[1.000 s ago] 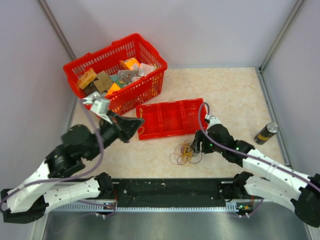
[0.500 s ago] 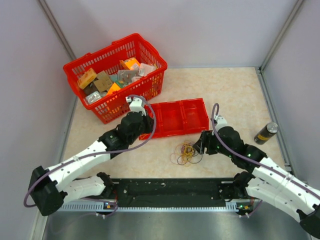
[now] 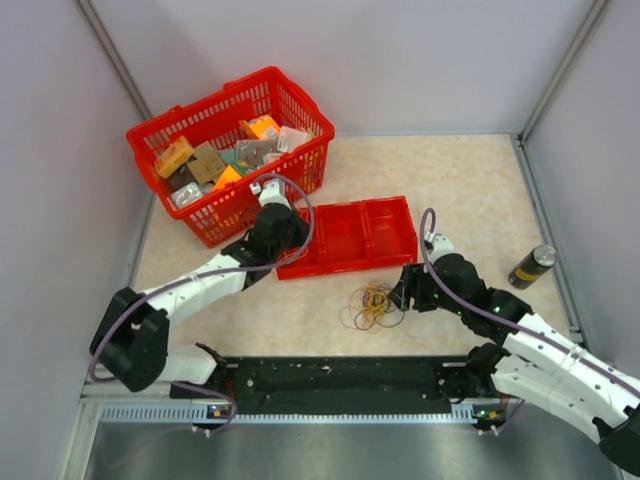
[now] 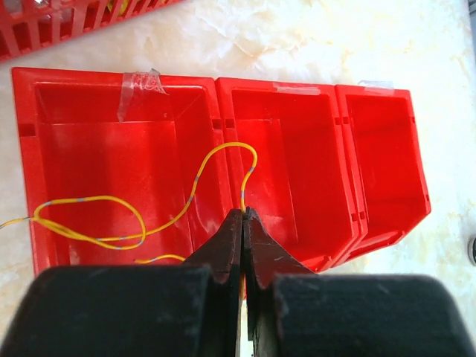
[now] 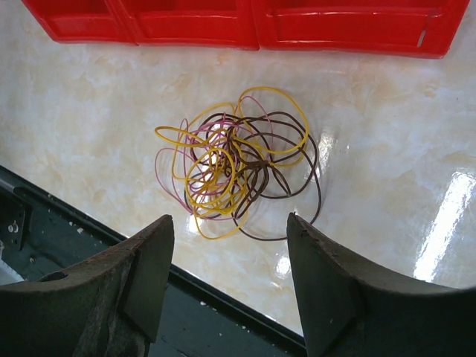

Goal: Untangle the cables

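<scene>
A tangle of cables, thin yellow, dark brown and pinkish wire loops, lies on the table in front of the red tray. My right gripper hovers just right of it, open and empty. In the right wrist view the tangle lies just beyond the open gripper. My left gripper is at the tray's left end. In the left wrist view it is shut on a single yellow wire that loops into the tray's left compartments.
A red basket full of packets stands at the back left, close behind the left arm. A dark can stands at the right. A black rail runs along the table's near edge, just below the tangle.
My left arm has come down at the tray's left end. The right gripper has shifted slightly and stays open by the tangle.
</scene>
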